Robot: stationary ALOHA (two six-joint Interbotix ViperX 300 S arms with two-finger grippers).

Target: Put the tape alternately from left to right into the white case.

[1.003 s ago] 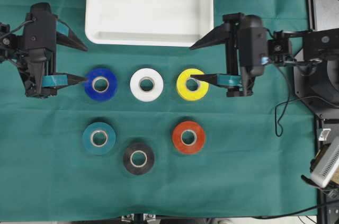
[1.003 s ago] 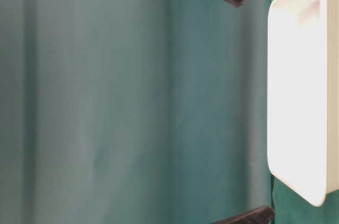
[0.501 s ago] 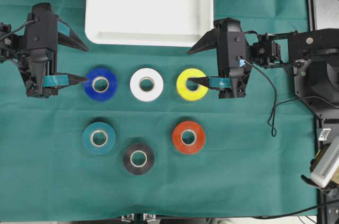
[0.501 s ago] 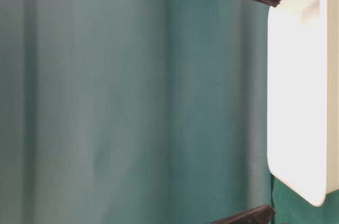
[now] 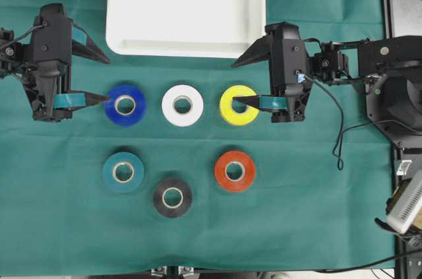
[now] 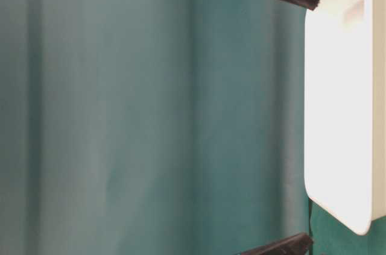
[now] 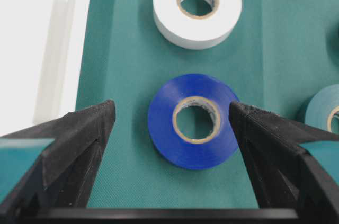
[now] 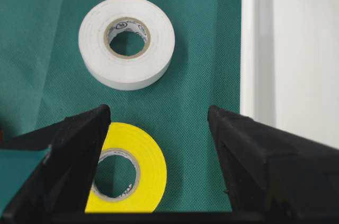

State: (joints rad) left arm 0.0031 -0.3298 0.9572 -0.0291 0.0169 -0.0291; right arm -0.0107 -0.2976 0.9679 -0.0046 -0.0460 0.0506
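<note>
From my remote seat, the left end effector (image 5: 99, 76) sits at the left edge of the green cloth (image 5: 297, 213) covering the bench, released, its fingers spread wide with nothing between them. Just to its right lies the blue roll (image 5: 125, 105), its near finger tip almost at the roll's left edge; in the left wrist view the roll sits between the two fingers, with cloth showing on either side. Next comes the white roll (image 5: 182, 105), then the yellow roll (image 5: 239, 105). The nearer row holds the teal roll (image 5: 123, 172), the black roll (image 5: 173, 197) and the red-orange roll (image 5: 234, 171), all apart from one another. The white case (image 5: 186, 7) lies at the far edge, above the first row, with a strip of open cloth between. The right end effector (image 5: 233, 84) is released too, one finger tip over the yellow roll's core, the other near the case's right corner.
</note>
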